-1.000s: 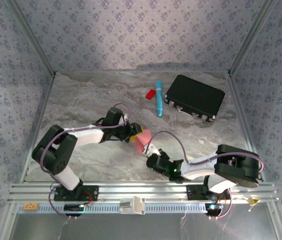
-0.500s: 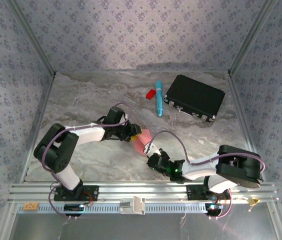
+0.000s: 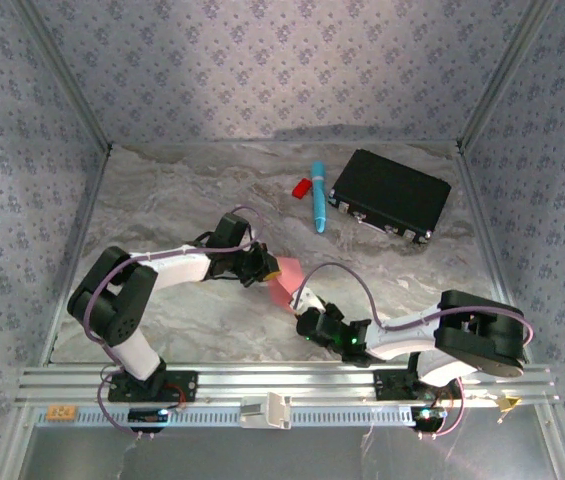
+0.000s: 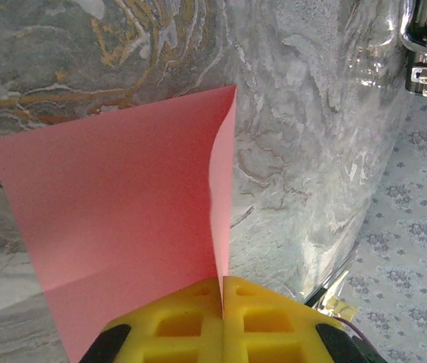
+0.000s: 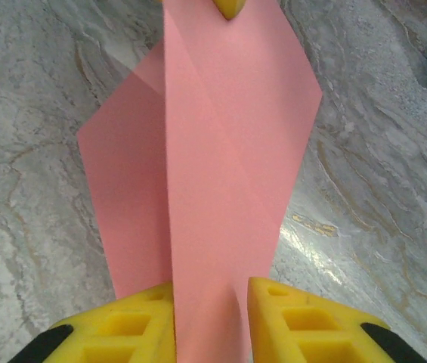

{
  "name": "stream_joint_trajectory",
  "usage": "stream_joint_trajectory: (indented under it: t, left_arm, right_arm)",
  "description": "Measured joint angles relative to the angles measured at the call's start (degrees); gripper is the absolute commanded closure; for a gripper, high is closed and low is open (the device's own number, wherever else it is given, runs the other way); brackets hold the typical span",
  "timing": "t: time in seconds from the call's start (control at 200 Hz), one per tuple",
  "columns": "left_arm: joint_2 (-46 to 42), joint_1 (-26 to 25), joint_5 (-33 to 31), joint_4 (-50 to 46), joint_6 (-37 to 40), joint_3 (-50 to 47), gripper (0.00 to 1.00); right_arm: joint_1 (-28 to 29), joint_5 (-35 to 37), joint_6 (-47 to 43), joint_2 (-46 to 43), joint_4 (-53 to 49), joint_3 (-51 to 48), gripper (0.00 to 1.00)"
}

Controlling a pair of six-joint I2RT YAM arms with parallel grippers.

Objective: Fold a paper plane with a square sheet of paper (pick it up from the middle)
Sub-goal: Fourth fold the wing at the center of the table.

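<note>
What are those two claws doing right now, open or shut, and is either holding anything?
Left claw: closed, pinching the pink paper sheet.
Right claw: open, with the paper passing between its spread fingers.

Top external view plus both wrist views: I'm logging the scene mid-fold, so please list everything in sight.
square sheet of paper: one, pink-red, partly folded, middle of the table between the two grippers
pen: one, blue, far side, left of the case
plastic piece: one, red, just left of the pen
case: one, black, far right of the table
table: one, grey marble pattern, under everything
left gripper: one, yellow fingers, shut on the paper
right gripper: one, yellow fingers, apart with the paper running between them
</note>
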Motion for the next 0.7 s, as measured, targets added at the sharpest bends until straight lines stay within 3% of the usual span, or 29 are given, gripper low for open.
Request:
stream_joint_trajectory:
  t: [0.705]
  left_arm:
    - [0.0,0.0,0.0,-0.5,0.0,0.0,1.0]
  right_arm:
    - [0.0,0.7,-1.0,0.5,-1.5,2.5,0.75]
